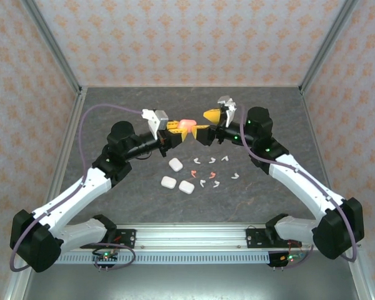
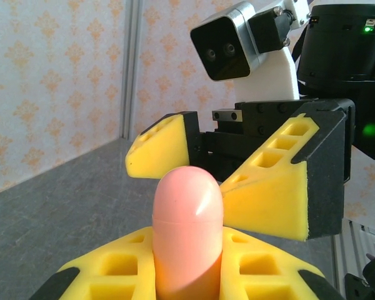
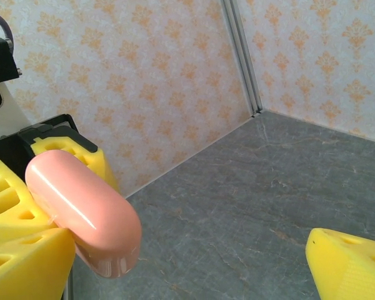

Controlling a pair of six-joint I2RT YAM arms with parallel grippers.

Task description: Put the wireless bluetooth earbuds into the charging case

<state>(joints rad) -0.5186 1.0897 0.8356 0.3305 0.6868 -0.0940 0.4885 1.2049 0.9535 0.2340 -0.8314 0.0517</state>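
coral-pink smooth plastic charging case (image 2: 187, 231) sits clamped in my left gripper (image 1: 179, 127), its rounded end sticking out past the yellow fingers, raised off the grey stone-look tabletop (image 1: 144, 206). my right gripper (image 1: 205, 125) faces it close by, jaws spread wide, holding nothing. tiny stemmed plastic earbuds (image 1: 211, 160), white and coral-pink, lie scattered on the tabletop below, near three white rounded cases (image 1: 175, 164).
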